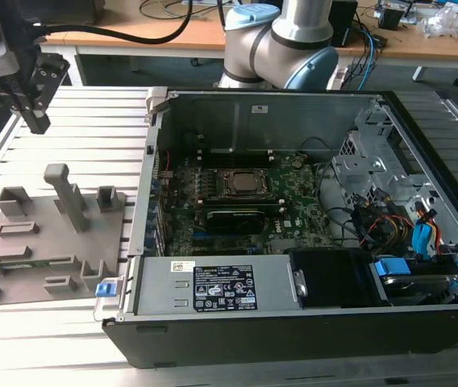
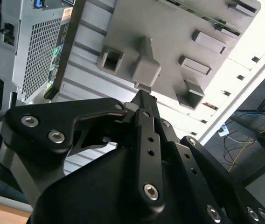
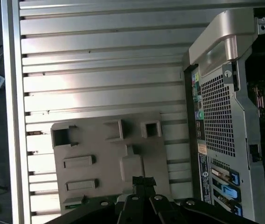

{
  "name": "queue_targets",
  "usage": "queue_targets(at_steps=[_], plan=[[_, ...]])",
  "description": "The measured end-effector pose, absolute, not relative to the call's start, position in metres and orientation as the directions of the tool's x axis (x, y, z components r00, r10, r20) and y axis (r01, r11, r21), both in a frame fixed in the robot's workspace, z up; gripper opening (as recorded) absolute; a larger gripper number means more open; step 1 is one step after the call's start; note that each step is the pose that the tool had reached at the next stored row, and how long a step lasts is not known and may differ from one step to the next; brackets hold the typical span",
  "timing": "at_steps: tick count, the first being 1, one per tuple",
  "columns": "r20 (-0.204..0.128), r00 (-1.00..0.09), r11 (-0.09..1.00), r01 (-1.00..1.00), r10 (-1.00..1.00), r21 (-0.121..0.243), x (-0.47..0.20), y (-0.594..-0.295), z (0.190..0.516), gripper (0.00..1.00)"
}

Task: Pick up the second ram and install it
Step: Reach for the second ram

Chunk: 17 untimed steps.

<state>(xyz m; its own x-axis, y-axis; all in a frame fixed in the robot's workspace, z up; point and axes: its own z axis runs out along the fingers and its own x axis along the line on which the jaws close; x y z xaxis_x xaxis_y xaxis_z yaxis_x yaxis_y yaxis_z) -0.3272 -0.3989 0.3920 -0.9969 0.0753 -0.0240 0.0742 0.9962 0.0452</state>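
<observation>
Slatted table (image 1: pixel 76 121) bears fixture plate (image 1: pixel 52 242) with ram (image 3: pixel 74 203); closed pincer (image 1: pixel 37 121) hangs nearby.

The gripper (image 2: pixel 144 95) is being seen as smooth matt black, with bright metal screw heads (image 2: pixel 30 121) set in it. Nearest its tip, the plate (image 3: pixel 109 158) is being shown as dull grey plastic. The table (image 3: pixel 100 60) around that plate is being lit as ribbed, satin-finished aluminium. Off to the gripper's side, the computer case (image 3: pixel 219 116) is being seen as grey perforated sheet metal.
</observation>
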Motion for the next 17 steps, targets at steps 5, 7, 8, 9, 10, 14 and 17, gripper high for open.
queue_targets(at_steps=[5,7,8,9,10,14,17], plan=[[-0.024,-0.997,0.996,0.074,0.075,0.045,-0.344,-0.399,0.392,0.11],[-0.024,-0.997,0.996,0.074,0.075,0.045,-0.353,-0.399,0.392,0.11],[-0.024,-0.997,0.996,0.074,0.075,0.045,-0.355,-0.399,0.392,0.11],[-0.024,-0.997,0.996,0.074,0.075,0.045,-0.358,-0.399,0.392,0.11],[-0.024,-0.997,0.996,0.074,0.075,0.045,-0.360,-0.399,0.392,0.11],[-0.024,-0.997,0.996,0.074,0.075,0.045,-0.374,-0.399,0.391,0.11],[-0.024,-0.997,0.996,0.074,0.075,0.045,-0.389,-0.399,0.391,0.11]])
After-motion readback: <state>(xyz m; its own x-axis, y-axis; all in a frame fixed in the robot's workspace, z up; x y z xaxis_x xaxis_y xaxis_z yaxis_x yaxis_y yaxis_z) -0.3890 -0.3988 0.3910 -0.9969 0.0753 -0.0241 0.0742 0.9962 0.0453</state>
